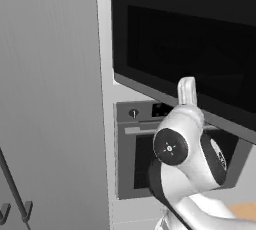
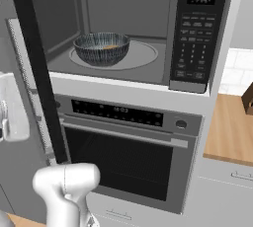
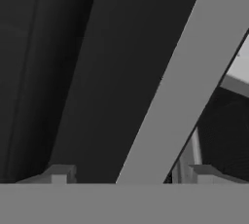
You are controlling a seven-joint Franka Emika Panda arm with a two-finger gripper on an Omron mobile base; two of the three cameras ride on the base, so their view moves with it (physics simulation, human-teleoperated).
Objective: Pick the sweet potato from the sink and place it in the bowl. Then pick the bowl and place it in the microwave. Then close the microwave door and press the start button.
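While the microwave door (image 2: 37, 73) stands swung wide open, its thin black edge runs down the left of the right base view, from the top of the microwave (image 2: 197, 28) to in front of the oven (image 2: 128, 157) below. In the left base view the door's dark glass face (image 1: 190, 44) spans the upper right, its lower edge passing behind the arm's wrist. The cavity is open and unobstructed at its front; the bowl (image 2: 101, 48) sits on the round turntable inside, with a sliver of the orange sweet potato (image 2: 111, 46) showing in it. In the hand view the gripper (image 3: 129, 174) faces the dark door panel close up, its fingertips (image 3: 58, 173) spread wide apart with nothing between them. Whether they touch the door cannot be told.
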